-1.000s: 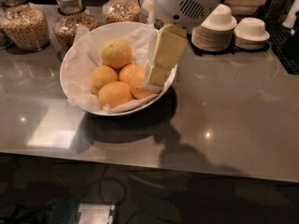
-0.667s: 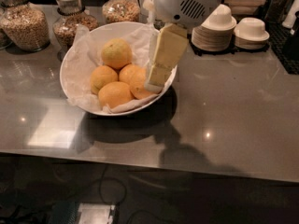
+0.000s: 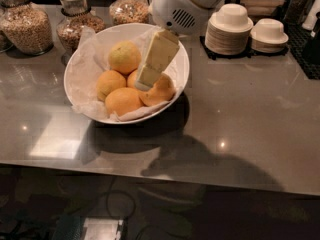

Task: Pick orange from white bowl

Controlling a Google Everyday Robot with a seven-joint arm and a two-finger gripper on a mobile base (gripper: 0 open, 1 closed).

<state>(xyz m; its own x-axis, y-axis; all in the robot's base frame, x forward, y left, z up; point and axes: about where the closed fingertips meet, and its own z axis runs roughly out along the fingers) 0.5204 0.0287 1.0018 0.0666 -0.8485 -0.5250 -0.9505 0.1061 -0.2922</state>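
The white bowl [image 3: 176, 54], wide and lined with crinkled white paper, stands on the grey counter. In it lie a paler yellow-green fruit [image 3: 125, 57] at the back and several deep orange fruits. The orange [image 3: 123, 101] at the front looks the largest. Smaller ones lie at the left [image 3: 110, 83] and right [image 3: 161, 90]. My gripper [image 3: 145, 81] reaches down over the bowl from the upper right. Its cream tip hovers above the fruits, between the middle one and the right one, just behind the front orange. The middle fruit is mostly hidden behind it.
Glass jars of grains [image 3: 27, 26] [image 3: 75, 24] stand behind the bowl at the left. Stacks of plates topped with small upturned bowls [image 3: 231, 31] [image 3: 269, 34] stand at the back right. The counter's front edge [image 3: 150, 171] runs below the bowl.
My gripper has moved left and further over the bowl, from its right rim to over the middle fruits. The right-hand orange now shows beside it.
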